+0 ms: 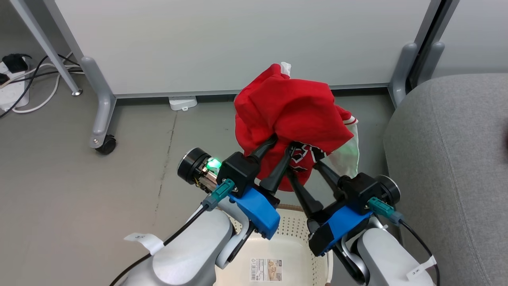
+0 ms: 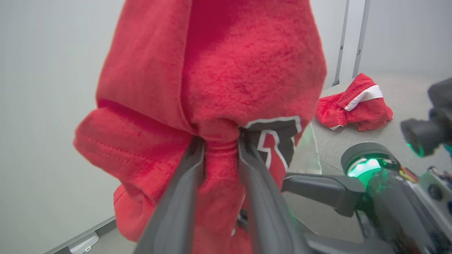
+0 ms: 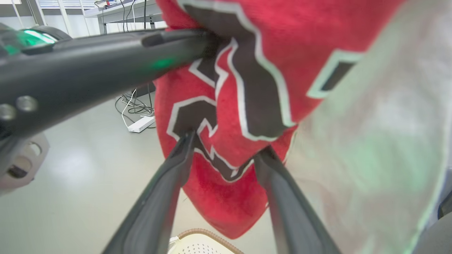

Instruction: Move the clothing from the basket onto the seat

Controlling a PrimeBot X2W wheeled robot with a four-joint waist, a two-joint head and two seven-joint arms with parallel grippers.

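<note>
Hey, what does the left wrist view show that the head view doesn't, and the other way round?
Left wrist view: a second red garment with a white stripe, lying on the grey seat. Head view: the basket beneath the arms, a caster wheel and a power strip on the floor. Both: the numbered red garment pinched in the left end effector, with the right end effector open beside it.

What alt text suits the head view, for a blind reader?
The left tool pinches a red garment, held clear of the basket; the open right tool straddles its lower part. A grey sofa stands at right.
</note>
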